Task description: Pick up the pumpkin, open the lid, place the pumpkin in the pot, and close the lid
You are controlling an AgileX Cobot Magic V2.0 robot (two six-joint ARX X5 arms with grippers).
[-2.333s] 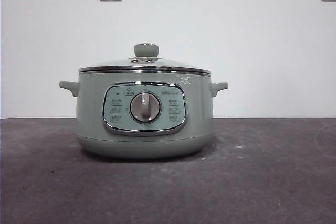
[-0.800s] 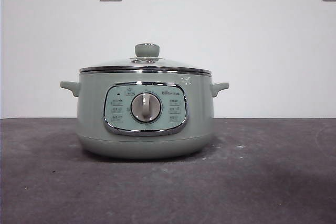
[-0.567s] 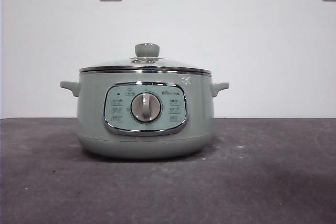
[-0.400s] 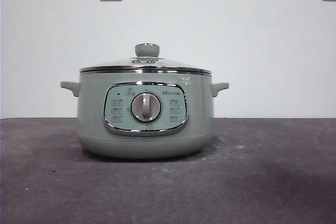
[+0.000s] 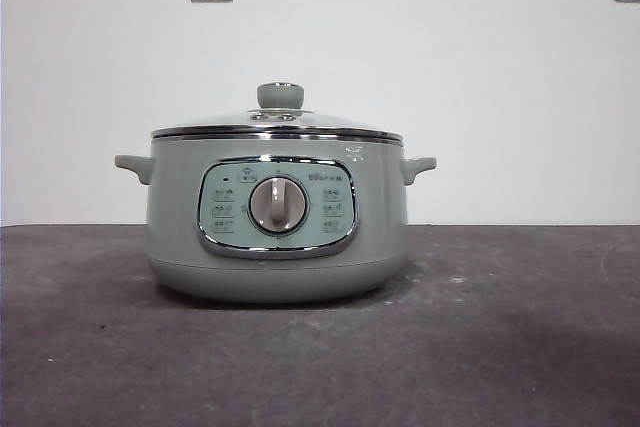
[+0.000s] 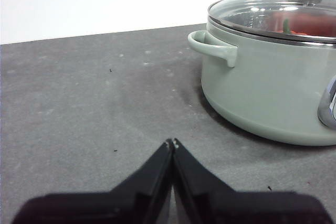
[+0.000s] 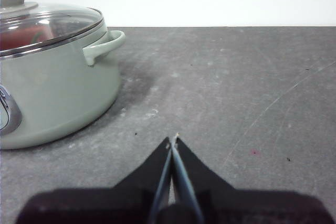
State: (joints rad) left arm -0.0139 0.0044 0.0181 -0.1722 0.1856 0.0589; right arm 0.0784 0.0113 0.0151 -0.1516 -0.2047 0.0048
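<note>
Item: pot point(image 5: 276, 222), sage-green, centred on the dark desk point(image 5: 520, 347). Lid point(image 5: 277, 125) seated level on the rim, knob point(image 5: 280, 96) upright.

Item: pumpkin point(image 6: 307, 24), visible as a red-orange mass with a green stem through the glass; it lies inside the pot, under the lid.

Item: left end effector point(image 6: 172, 143), jaws pressed together, empty, low over the desk, apart from the pot's handle point(image 6: 212, 48).

Item: right end effector point(image 7: 172, 140), jaws likewise closed, empty, apart from the other handle point(image 7: 103, 44).

Status, judged: task appears complete.

Risks, judged: an arm swinging inward could clip a handle and shove the pot; a knock on the knob could unseat the lid; the glass may mask a lid slightly off its rim.
</note>
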